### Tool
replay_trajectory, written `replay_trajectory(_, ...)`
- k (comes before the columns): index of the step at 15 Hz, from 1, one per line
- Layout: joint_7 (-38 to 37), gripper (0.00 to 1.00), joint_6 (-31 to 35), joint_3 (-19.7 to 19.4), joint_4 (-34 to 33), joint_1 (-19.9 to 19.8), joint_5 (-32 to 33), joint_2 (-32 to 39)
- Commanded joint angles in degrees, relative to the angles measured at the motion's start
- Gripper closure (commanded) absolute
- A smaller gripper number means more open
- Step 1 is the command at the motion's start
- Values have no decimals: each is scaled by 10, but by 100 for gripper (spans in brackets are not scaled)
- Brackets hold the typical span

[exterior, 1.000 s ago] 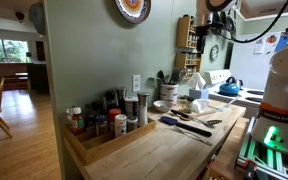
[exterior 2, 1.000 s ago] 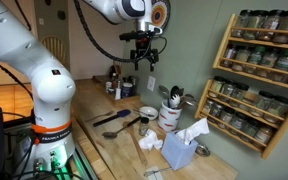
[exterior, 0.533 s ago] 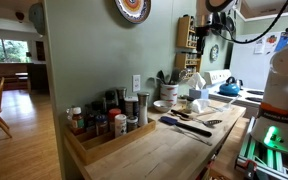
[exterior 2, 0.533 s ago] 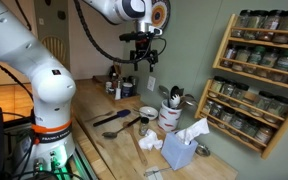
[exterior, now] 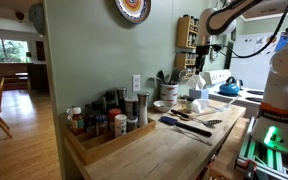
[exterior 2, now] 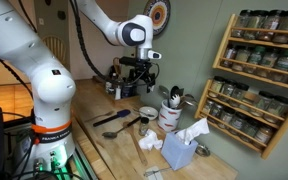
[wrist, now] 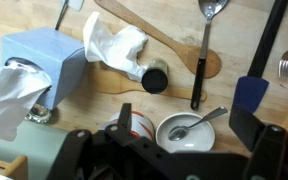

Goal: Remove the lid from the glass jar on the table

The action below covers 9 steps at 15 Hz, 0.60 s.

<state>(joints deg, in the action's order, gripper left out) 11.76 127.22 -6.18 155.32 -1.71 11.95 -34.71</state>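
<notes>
End effector has dropped lower (jaws apart); plank-striped wooden table beneath.

White arm, black hand.

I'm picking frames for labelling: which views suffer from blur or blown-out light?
Wrist view: the end effector is a dark, out-of-focus mass along the bottom, the tissue nearly blown out, the table fairly sharp. In an exterior view the window is overexposed.
</notes>
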Motion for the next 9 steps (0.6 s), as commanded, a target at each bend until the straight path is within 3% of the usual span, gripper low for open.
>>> replay_trajectory(1,-8,0,109,-4,19,-20,8,46)
replay_trajectory(6,-1,0,224,-20,32,-36,-10,116)
replay_trajectory(9,14,0,231,-37,32,-28,-41,159)
